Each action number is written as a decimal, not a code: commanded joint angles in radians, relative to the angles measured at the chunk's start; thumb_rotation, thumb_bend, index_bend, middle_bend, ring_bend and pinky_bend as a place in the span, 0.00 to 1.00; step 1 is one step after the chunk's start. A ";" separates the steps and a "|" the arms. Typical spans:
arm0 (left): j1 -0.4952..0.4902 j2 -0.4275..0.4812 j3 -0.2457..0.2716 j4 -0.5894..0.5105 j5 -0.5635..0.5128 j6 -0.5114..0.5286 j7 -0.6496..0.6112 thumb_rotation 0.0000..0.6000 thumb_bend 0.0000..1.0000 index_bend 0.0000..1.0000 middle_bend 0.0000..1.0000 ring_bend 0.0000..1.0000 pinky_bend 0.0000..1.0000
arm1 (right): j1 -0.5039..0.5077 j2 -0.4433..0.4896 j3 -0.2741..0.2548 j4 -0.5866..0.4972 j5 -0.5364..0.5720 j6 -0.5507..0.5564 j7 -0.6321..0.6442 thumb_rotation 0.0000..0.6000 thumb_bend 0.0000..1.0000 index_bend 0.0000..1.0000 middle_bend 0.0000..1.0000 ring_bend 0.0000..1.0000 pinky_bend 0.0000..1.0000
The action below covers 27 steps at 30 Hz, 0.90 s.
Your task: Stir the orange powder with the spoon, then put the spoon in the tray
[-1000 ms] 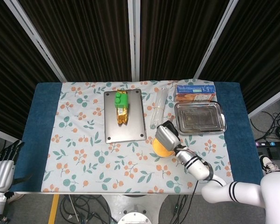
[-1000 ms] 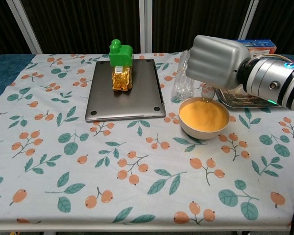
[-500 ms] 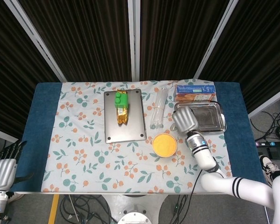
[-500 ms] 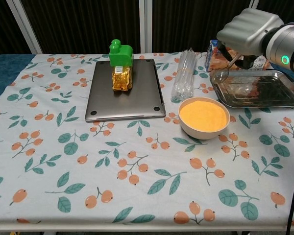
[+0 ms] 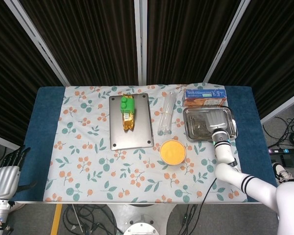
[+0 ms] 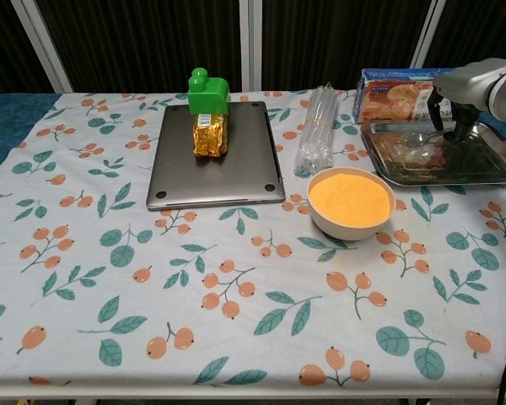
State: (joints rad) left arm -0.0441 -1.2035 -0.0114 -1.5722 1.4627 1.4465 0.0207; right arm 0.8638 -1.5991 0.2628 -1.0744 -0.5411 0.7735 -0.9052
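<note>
- The step in hand looks like the second half of the task, setting the spoon (image 6: pixel 422 141) down in the metal tray (image 5: pixel 230 131); the bowl of orange powder (image 6: pixel 351 201) stands alone at about 8 o'clock from the tray, just beside it
- The right hand (image 5: pixel 216 121) hovers over the tray's middle in the head view; in the chest view it shows at the right edge, above the tray's far side
- Its fingers point down into the tray, and a thin handle seems to run from them to the spoon's bowl near the tray floor; whether they grip it or have let go I cannot tell
- The left hand (image 5: pixel 4 177) hangs off the table at 8 o'clock, fingers apart, holding nothing
- Next move, as I judge it: lay the spoon flat on the tray floor, loosen the fingers, then lift straight up so nothing snags on the rim
- The biscuit box (image 6: pixel 398 94) sits at 12 o'clock of the tray, close enough to brush on the way out
</note>
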 commanded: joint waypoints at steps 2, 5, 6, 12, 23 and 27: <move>0.000 0.001 0.001 -0.004 -0.002 0.000 0.004 1.00 0.04 0.10 0.12 0.10 0.13 | 0.015 -0.054 -0.010 0.097 0.048 -0.058 0.066 1.00 0.18 0.71 0.99 0.93 0.95; 0.000 0.002 0.001 -0.006 -0.001 0.000 0.005 1.00 0.04 0.10 0.12 0.10 0.13 | 0.016 -0.063 -0.019 0.125 0.050 -0.066 0.086 1.00 0.12 0.64 0.99 0.93 0.95; 0.000 0.003 0.001 -0.006 0.000 0.001 0.005 1.00 0.04 0.10 0.12 0.10 0.13 | 0.015 -0.062 -0.025 0.130 0.051 -0.069 0.090 1.00 0.11 0.62 0.98 0.93 0.95; -0.001 0.005 -0.002 -0.001 0.002 0.005 -0.004 1.00 0.04 0.10 0.12 0.10 0.13 | -0.035 0.046 -0.009 -0.017 -0.017 -0.015 0.204 1.00 0.08 0.51 0.96 0.91 0.95; -0.017 0.005 -0.012 0.000 0.003 -0.004 0.002 1.00 0.04 0.10 0.12 0.10 0.13 | -0.374 0.470 -0.112 -0.566 -0.509 0.283 0.613 1.00 0.21 0.31 0.42 0.33 0.45; -0.024 0.008 -0.016 -0.013 -0.012 -0.016 0.038 1.00 0.04 0.10 0.12 0.10 0.13 | -0.480 0.531 -0.192 -0.591 -0.682 0.363 0.762 1.00 0.22 0.05 0.11 0.01 0.12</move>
State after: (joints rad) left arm -0.0652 -1.1973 -0.0255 -1.5781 1.4577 1.4355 0.0480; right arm 0.5076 -1.1672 0.1530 -1.6028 -1.0669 1.0310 -0.2828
